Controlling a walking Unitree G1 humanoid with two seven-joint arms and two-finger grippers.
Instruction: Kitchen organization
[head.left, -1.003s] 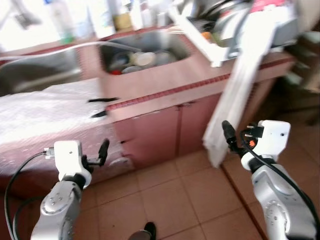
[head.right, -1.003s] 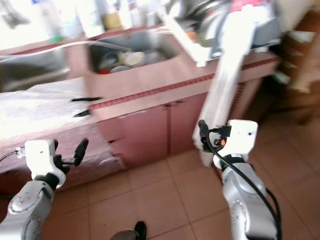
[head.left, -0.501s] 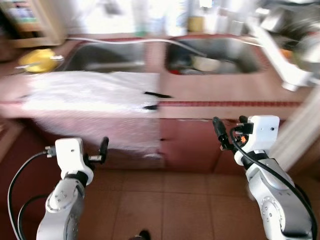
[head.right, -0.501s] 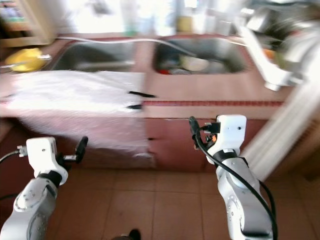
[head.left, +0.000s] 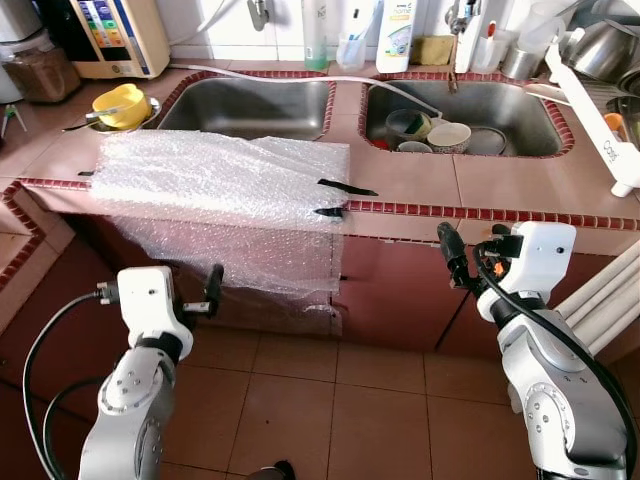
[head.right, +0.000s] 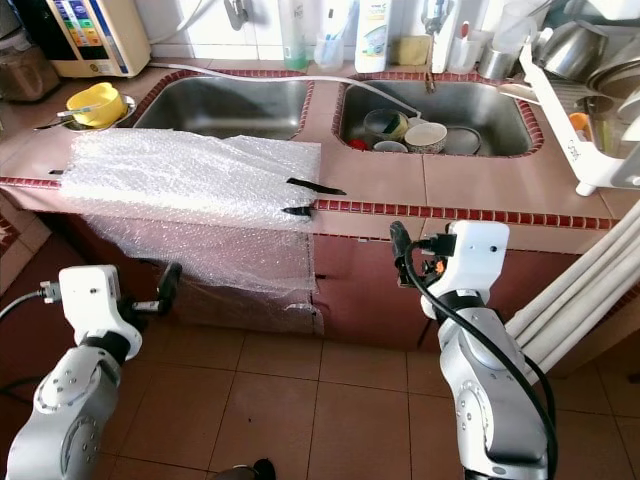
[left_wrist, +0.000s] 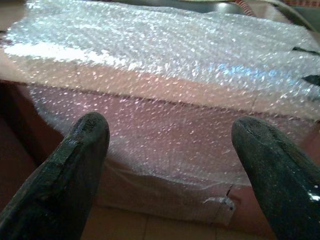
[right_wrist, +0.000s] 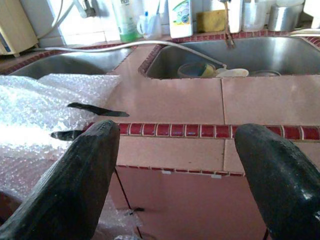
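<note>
Table (head.left: 500, 190) now squarely ahead and sharp after a blurred sideways swing, bubble wrap (head.left: 220, 180) draped over its front edge, left gripper (left_wrist: 170, 165) and right gripper (right_wrist: 175, 170) both spread wide, empty, in front of it, ready for approach.

Some legible text on the bottles (head.left: 396, 35) and the dish rack (head.left: 600, 110).

Both arms are silver-grey, jointed metal shells, each topped by a white boxy wrist housing. Left gripper (head.left: 213, 288): two long black fingers (left_wrist: 75, 165), rounded tips, matte and scuffed. Right gripper (head.left: 450, 255): same black fingers (right_wrist: 82, 180). Black cables loop behind each housing; small orange-red connector beside the right one.
</note>
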